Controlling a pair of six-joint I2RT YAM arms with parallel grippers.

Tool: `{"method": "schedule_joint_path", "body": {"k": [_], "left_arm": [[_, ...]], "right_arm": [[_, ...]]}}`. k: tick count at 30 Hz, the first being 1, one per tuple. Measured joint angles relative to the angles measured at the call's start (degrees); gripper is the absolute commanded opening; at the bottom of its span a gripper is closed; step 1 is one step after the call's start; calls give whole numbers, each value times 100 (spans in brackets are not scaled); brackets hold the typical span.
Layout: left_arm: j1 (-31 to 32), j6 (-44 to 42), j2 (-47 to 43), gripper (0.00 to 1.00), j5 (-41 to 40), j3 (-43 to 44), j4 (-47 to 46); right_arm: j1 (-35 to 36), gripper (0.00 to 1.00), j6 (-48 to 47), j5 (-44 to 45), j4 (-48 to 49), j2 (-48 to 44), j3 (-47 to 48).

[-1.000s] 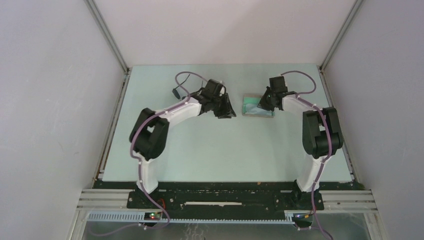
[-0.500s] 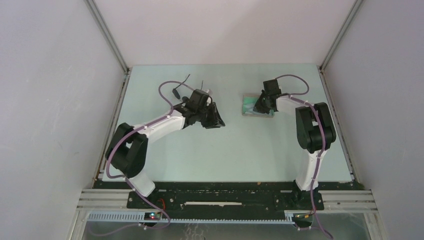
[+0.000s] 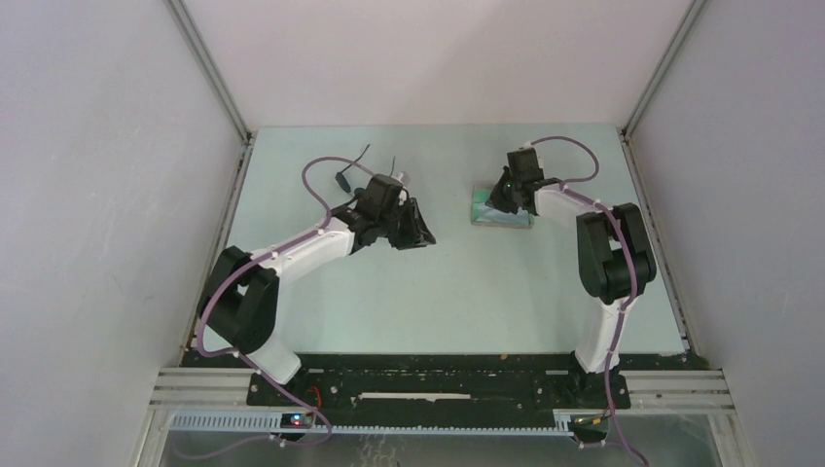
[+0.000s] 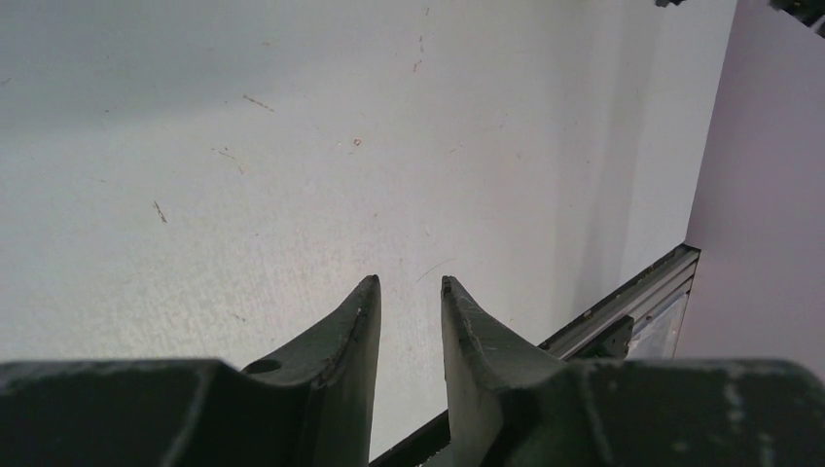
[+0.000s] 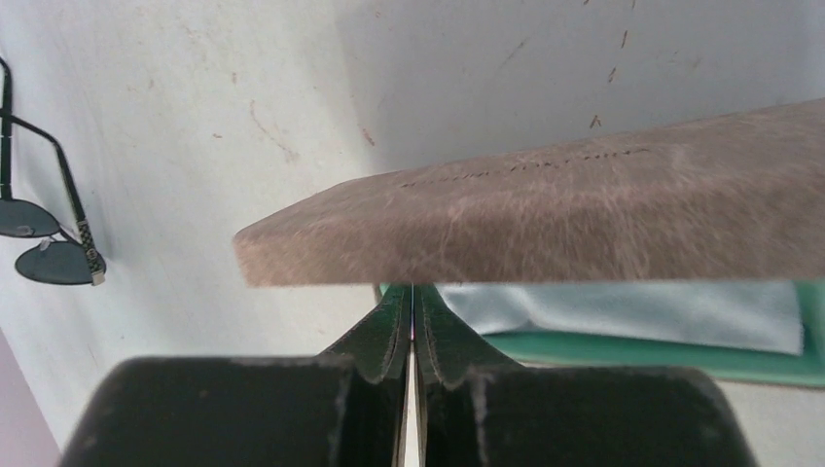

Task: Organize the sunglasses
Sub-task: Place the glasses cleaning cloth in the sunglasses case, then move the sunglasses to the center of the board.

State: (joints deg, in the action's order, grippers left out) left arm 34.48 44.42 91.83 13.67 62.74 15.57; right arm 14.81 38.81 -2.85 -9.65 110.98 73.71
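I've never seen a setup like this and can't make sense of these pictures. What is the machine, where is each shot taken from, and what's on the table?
These are two robot arms bolted to the near edge of a table. The wide picture comes from a fixed camera above and behind them. The other two come from small cameras on the arms' wrists, so each shows its own two fingers at the bottom.

On the table lie sunglasses with a thin black frame, and a grey case with its lid raised. Inside the case are a green lining and a light blue cloth.

The left gripper hangs over bare table, fingers slightly apart, holding nothing. The right gripper is shut, its tips just under the lid's edge; I cannot tell whether they touch it.
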Motion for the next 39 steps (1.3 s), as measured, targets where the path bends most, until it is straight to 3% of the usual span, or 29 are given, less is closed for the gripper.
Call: {"method": "schedule_joint_path", "body": {"k": [5, 13, 24, 28, 33, 34, 37, 39], "left_arm": [[0, -4, 0, 34, -4, -74, -2], [0, -7, 0, 35, -22, -94, -2], [0, -201, -57, 36, -328, -92, 153], [-74, -402, -289, 37, -592, -81, 428], [-564, -595, -476, 39, -892, 114, 833], [-667, -625, -476, 41, -953, 184, 909], [-1021, -732, -461, 59, -1207, 487, 1215], [-1215, -754, -402, 64, -1327, 673, 1331]], "right_arm": [[17, 8, 129, -74, 114, 487, 2], [-15, 10, 136, -107, -28, 374, 37], [-61, 20, -31, -240, -199, -1451, -151], [-59, 28, -111, -258, -195, -1963, -739], [-173, 31, -254, -114, -590, -2343, -1534], [-238, 31, -271, -111, -688, -2409, -1622], [-494, 31, -345, -109, -927, -2601, -1703], [-597, 31, -378, -105, -946, -2730, -1703]]}}
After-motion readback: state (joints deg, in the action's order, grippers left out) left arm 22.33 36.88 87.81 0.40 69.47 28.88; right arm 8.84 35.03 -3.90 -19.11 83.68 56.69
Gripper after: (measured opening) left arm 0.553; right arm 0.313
